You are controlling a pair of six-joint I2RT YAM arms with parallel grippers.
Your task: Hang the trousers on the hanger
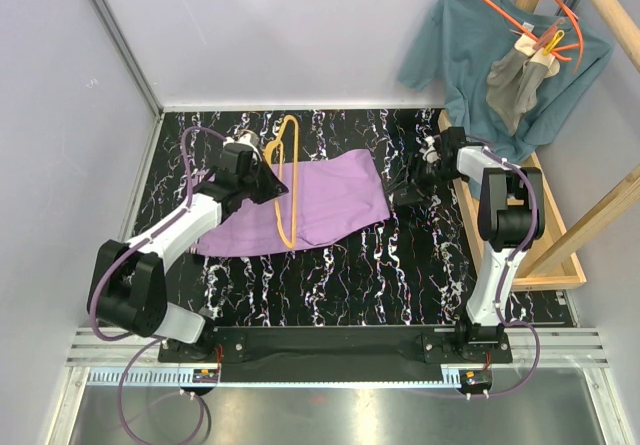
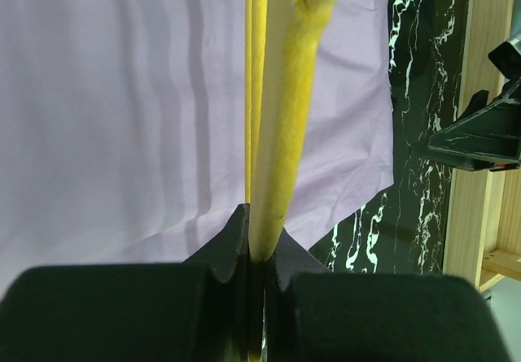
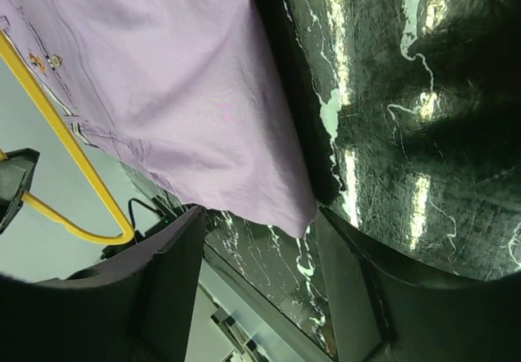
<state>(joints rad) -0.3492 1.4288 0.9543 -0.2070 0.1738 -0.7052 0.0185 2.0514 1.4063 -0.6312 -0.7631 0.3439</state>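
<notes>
Lilac trousers (image 1: 325, 200) are lying flat on the black marbled table (image 1: 330, 285), with the yellow hanger (image 2: 281, 134) held on edge over them. The left gripper (image 2: 259, 252) is clamping the hanger's bar. The right gripper (image 3: 260, 240), fingers spread apart, is sitting at the trousers' right corner.

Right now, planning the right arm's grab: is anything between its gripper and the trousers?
Nothing visible does. The open right gripper faces the trousers' corner, with only table around it. The hanger, clamped in the left gripper, crosses the cloth farther left.
</notes>
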